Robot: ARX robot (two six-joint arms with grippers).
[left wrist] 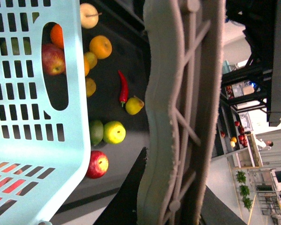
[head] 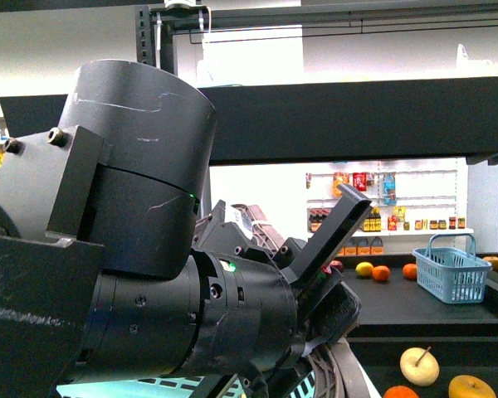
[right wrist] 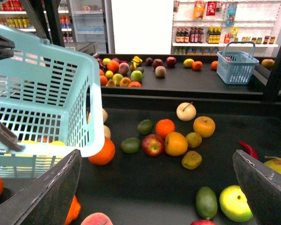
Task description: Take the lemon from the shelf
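Observation:
The lemon (right wrist: 277, 167), bright yellow with a pointed end, lies on the black shelf tray (right wrist: 131, 122) beside a red chilli (right wrist: 248, 149). My right finger (right wrist: 264, 187) partly hides it. It also shows in the left wrist view (left wrist: 134, 105). My right gripper (right wrist: 154, 192) is open and empty above the tray, with the lemon off its right finger's side. My left gripper (left wrist: 171, 201) is shut on the grey basket handle (left wrist: 178, 117) of a light blue basket (left wrist: 33, 140), which hangs over the tray's left part (right wrist: 47, 93). The arm (head: 149, 274) blocks most of the front view.
Loose fruit covers the tray: oranges (right wrist: 175, 143), a red apple (right wrist: 152, 144), a green-yellow apple (right wrist: 235, 203), a green fruit (right wrist: 206, 201) and a pale apple with a stem (right wrist: 186, 111). A small blue basket (right wrist: 237, 65) stands on the far tray. A black post (right wrist: 278, 61) rises at right.

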